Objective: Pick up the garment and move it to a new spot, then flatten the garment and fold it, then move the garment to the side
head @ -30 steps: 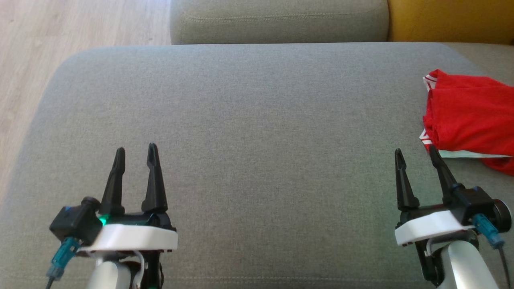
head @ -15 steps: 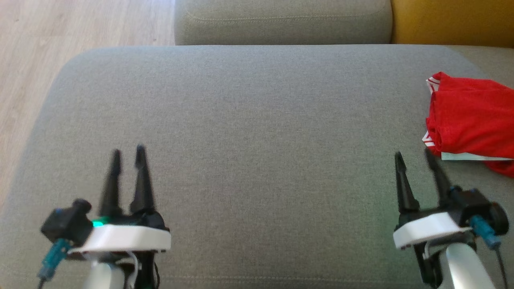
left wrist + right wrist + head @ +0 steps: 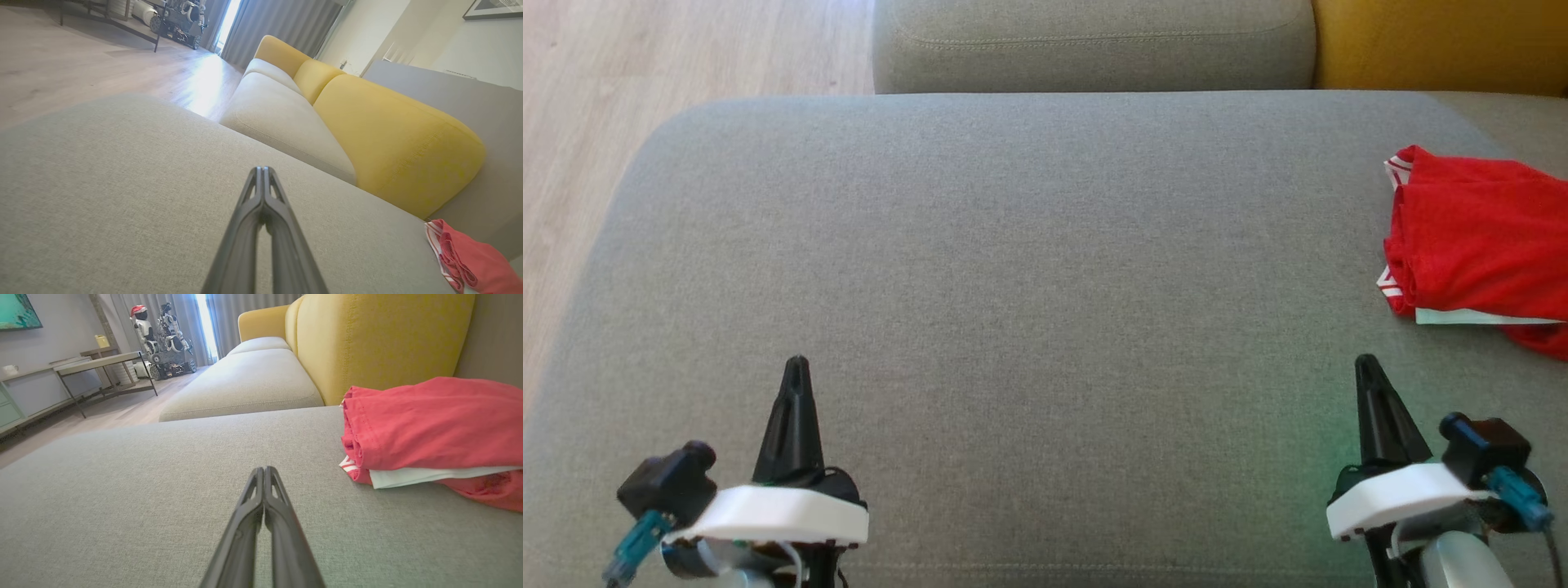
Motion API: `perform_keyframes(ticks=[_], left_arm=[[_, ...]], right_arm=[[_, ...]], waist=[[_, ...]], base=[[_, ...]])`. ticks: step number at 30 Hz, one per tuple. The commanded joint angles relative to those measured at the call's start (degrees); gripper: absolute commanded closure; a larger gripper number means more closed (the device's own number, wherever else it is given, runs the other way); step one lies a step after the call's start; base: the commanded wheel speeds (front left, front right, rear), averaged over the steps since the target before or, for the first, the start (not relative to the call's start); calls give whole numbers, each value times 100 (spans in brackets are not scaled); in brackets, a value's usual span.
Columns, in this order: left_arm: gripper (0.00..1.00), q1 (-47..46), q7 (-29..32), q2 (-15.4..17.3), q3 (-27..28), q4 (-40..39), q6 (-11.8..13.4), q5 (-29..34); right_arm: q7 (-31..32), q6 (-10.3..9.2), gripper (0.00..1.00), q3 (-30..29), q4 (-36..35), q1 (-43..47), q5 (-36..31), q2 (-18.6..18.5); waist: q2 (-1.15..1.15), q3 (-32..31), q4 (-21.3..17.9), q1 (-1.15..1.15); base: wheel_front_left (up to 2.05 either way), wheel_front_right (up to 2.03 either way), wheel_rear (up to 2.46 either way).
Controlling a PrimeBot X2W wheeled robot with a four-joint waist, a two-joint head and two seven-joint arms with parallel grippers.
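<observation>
left gripper [image 3: 796,361]: fingers pressed together, empty, above near-left of grey sofa cushion [image 3: 1045,269] | right gripper [image 3: 1366,361]: likewise closed, empty, near-right | red garment [image 3: 1478,237]: folded, lying at cushion's right edge, beyond right gripper, not touching it

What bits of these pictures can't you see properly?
- Folded red garment with white trim: the head view's right edge cuts it off, full extent unknown.
- Its kind: the folds hide its shape, right wrist view included.
- Small white robot figures across the room: right wrist view, too far for detail.
- Framed picture: left wrist view, cut by the top right corner.
</observation>
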Motion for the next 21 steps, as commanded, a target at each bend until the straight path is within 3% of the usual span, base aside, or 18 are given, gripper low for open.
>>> perform_keyframes(ticks=[1,21], left_arm=[[100,-286,18,45,65,-155,-43,-112],[100,-437,302,111,230,119,-249,-1334]], right_arm=[[16,0,100,-38,-213,-244,152,-8],[349,-1,100,-133,-292,-272,1688,1]], waist=[[0,-1,-3,0],[0,-33,-78,0]], base=[[0,0,0],[0,0,0]])
